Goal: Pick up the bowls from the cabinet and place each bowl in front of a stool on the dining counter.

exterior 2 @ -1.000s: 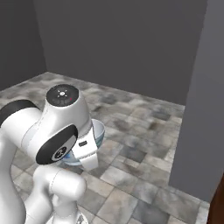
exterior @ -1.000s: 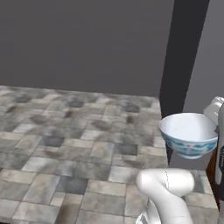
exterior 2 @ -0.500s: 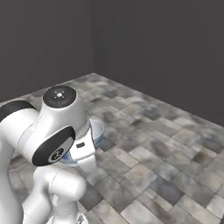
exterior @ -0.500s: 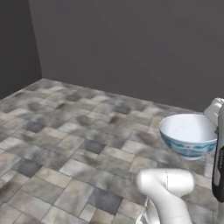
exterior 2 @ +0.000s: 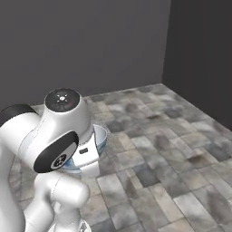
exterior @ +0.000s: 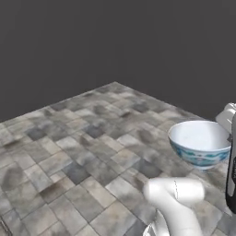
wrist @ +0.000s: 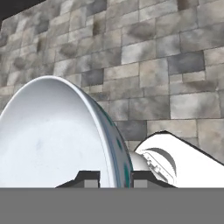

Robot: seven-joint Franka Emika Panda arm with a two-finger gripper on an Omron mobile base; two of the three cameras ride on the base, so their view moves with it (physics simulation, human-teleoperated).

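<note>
Right now the gripper (wrist: 111,178) is clamped on the white patterned bowl's (exterior: 201,144) rim, holding it above the stone-tiled floor (exterior: 78,156).

The white bowl (exterior: 201,143) (blue-green pattern outside) hangs upright and empty above the floor.

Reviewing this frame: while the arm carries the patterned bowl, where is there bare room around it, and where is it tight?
The tool is shut on the rim of the white bowl. The tiled floor lies bare from the bowl out to the dark grey walls, and in the right base view likewise toward the corner. It is tight right at the bowl, which sits close against the arm's own white links.
</note>
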